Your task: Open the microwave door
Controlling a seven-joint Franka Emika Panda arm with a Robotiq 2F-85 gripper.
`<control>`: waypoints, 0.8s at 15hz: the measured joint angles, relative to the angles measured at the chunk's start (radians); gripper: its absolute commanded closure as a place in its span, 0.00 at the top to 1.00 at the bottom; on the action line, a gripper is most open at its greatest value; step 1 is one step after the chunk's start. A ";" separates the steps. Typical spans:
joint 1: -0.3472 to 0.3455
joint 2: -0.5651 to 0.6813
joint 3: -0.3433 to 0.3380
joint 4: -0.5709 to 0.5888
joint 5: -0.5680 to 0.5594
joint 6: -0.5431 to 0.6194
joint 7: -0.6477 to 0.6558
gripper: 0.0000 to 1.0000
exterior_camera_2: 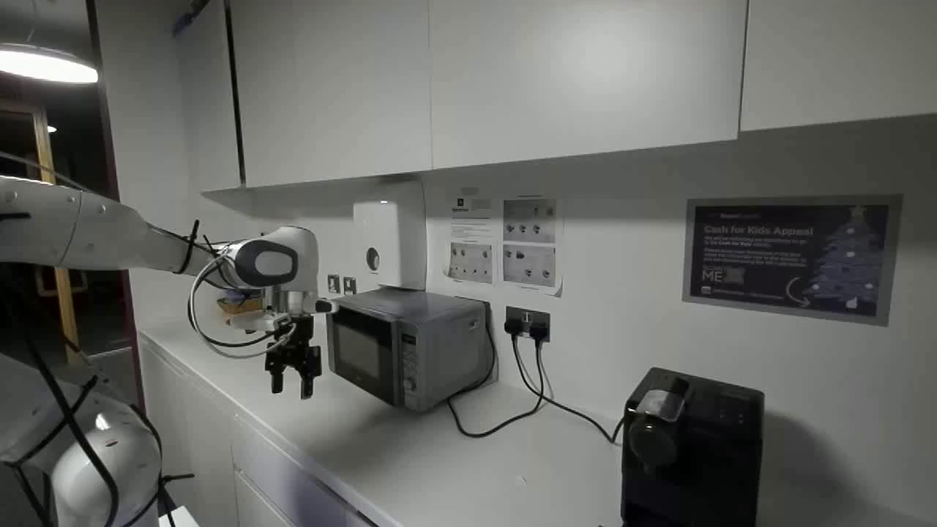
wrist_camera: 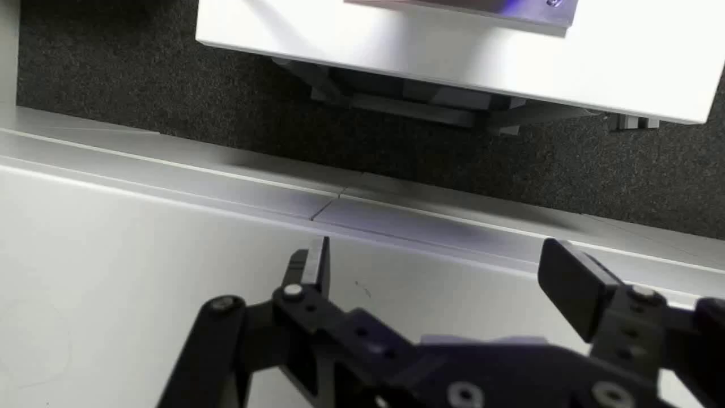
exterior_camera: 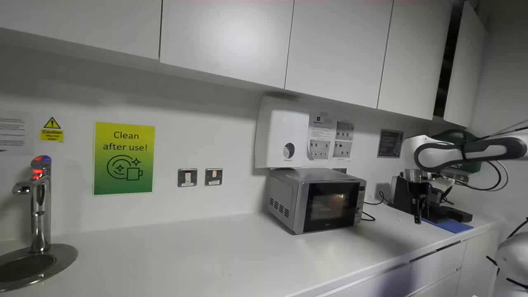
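White counter [exterior_camera: 198, 255] runs beneath a row of wall cupboards [exterior_camera: 227, 41]. Above it, close to the front edge, hangs the tool [wrist_camera: 439, 263], pointing down from the white robot arm [exterior_camera_2: 66, 227], its two fingers [wrist_camera: 572, 289] spread wide with the counter showing between them. Apart from it, facing the front edge, is the microwave door [exterior_camera: 332, 206], a dark glass window in a silver frame, closed against the silver-grey microwave [exterior_camera_2: 443, 351], which stands toward the back edge. Just above that, a white dispenser [exterior_camera: 284, 132] is fixed to the wall, printed sheets [exterior_camera_2: 529, 252] beside it. Two black plugs [exterior_camera_2: 515, 326] sit in a wall socket [exterior_camera_2: 527, 315]. Toward one end is a black coffee machine [exterior_camera_2: 703, 454], a blue mat [exterior_camera: 451, 226] by its base, nearer the front edge. Toward the opposite end, a chrome tap [exterior_camera: 41, 206] rises at a round basin [exterior_camera: 66, 253], near a "Clean after use!" poster [exterior_camera: 123, 185]. Past the front edge lie dark carpet [wrist_camera: 141, 73] and a white platform [wrist_camera: 272, 34].
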 measured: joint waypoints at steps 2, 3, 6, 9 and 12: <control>0.000 0.000 0.000 0.000 0.000 0.000 0.000 1.00; 0.000 0.000 0.000 0.000 0.000 0.002 0.003 1.00; 0.000 0.003 -0.002 0.000 0.000 0.033 0.007 1.00; -0.001 0.013 -0.007 0.002 0.000 0.119 0.007 1.00; -0.001 0.048 -0.013 0.016 0.000 0.229 0.007 1.00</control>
